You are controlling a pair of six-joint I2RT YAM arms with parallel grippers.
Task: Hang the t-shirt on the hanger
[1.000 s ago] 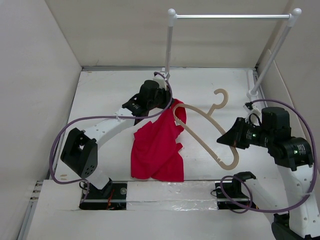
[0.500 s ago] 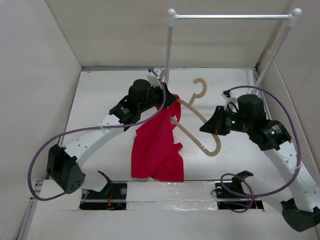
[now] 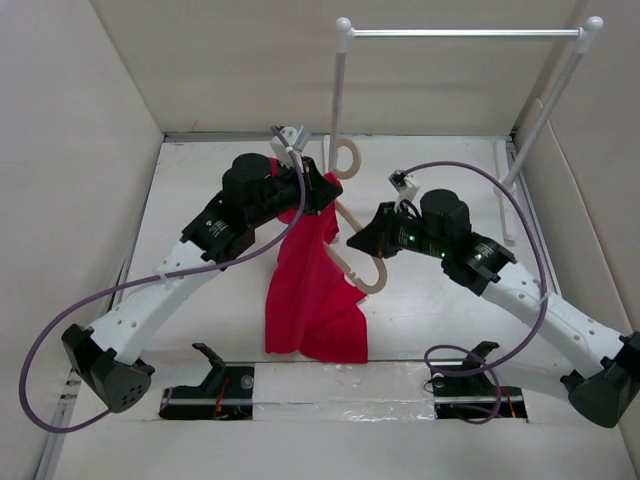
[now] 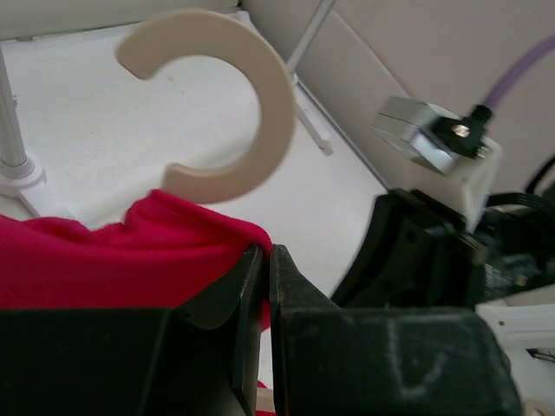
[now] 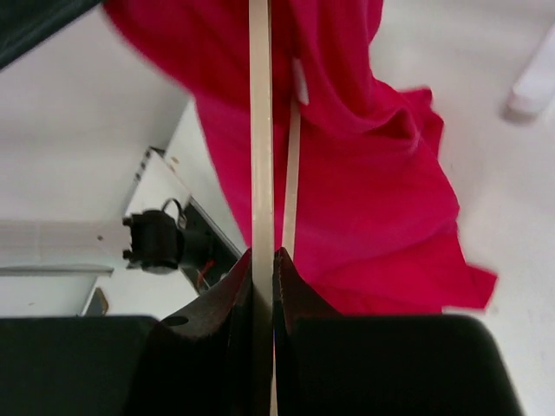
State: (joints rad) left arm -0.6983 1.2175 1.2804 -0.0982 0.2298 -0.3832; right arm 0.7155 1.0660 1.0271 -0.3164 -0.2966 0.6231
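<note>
- Table [image 3: 200, 200]: carries everything. The shirt's lower end drags on it near the front edge, so I'd guess it could snag or bunch up if lifted more.
- Rack [image 3: 460, 33]: at the back, w/ its left post right behind the hook. Risk: the hook knocks the post, since they're close.
- T-shirt [image 3: 312, 290]: red, hangs from its top edge, bottom crumpled on the table. Top sits just under the hook [image 4: 276, 113].
- Hanger [image 3: 370, 282]: tilted, hook up toward the back, one arm running down along the shirt's right edge. Can't tell if that arm is inside the shirt or just lying against it.
- Left claw [image 3: 305, 195]: fingers pinched tight on a fold of red cloth at the top of the shirt [image 4: 104, 260]. Thin grip, so the cloth may slip out if the hanger tugs it.
- Right claw [image 3: 372, 243]: fingers clamped on the hanger's thin bar [image 5: 260, 130], red cloth behind it. The bar could pivot in the grip, the hanger would swing, and the arm would miss the neck or sleeve.
- The 2 claws work close together, so a bump is possible.
- Counts: 1 table, 1 rack, 2 robot arms, 1 t-shirt, 1 hanger, 2 claws.
</note>
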